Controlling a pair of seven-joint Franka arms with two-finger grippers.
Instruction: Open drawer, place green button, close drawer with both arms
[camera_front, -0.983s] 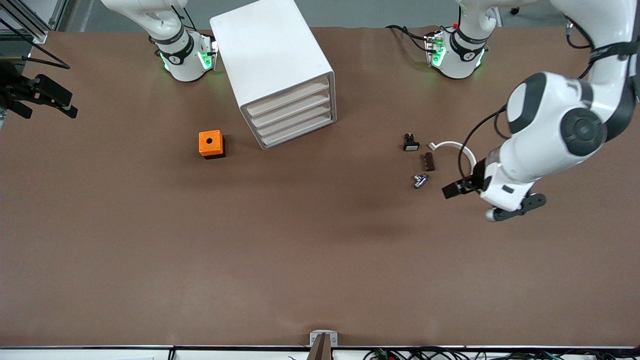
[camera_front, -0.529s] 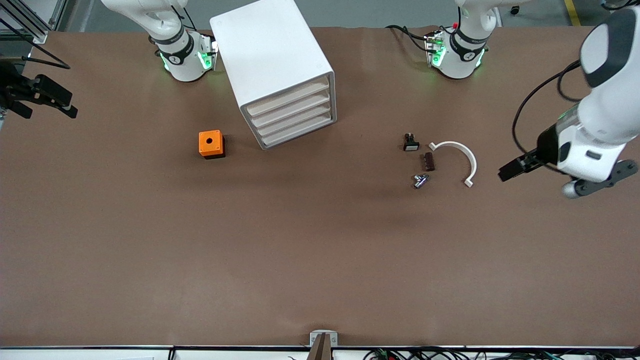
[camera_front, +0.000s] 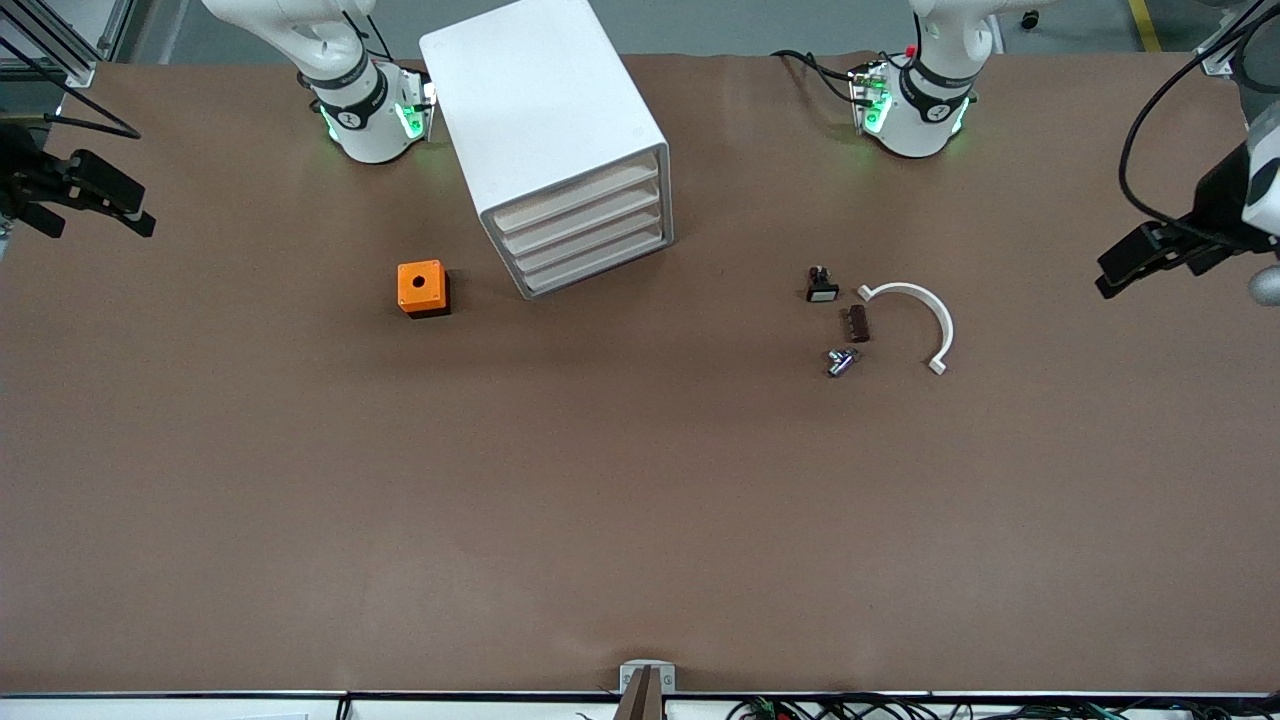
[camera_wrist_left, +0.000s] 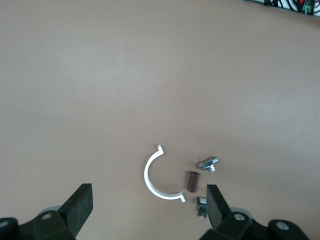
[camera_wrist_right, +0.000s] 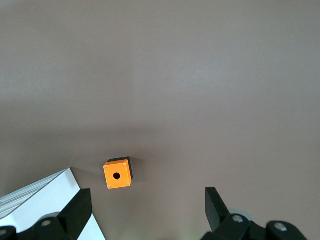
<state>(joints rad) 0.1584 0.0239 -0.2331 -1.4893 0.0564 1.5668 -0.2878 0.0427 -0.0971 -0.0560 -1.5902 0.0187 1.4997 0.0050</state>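
Observation:
The white cabinet (camera_front: 545, 120) stands near the right arm's base, its stack of several pale drawers (camera_front: 582, 232) all shut; its corner (camera_wrist_right: 35, 202) shows in the right wrist view. No green-capped button is in view. My left gripper (camera_front: 1122, 264) hangs open and empty over the table's edge at the left arm's end; from its wrist its gripper (camera_wrist_left: 148, 207) looks down on small parts. My right gripper (camera_front: 90, 200) waits open at the right arm's end, with nothing in the gripper (camera_wrist_right: 147, 207) there.
An orange box with a hole (camera_front: 422, 288) (camera_wrist_right: 118, 173) sits beside the cabinet. Toward the left arm's end lie a white-capped black button (camera_front: 821, 286) (camera_wrist_left: 201, 206), a brown piece (camera_front: 858, 323) (camera_wrist_left: 192, 181), a metal fitting (camera_front: 840, 361) (camera_wrist_left: 208, 163) and a white arc (camera_front: 920, 305) (camera_wrist_left: 157, 180).
My left arm has swung away from the small parts toward the table's edge at its own end, fingers still open. The right arm has not moved.

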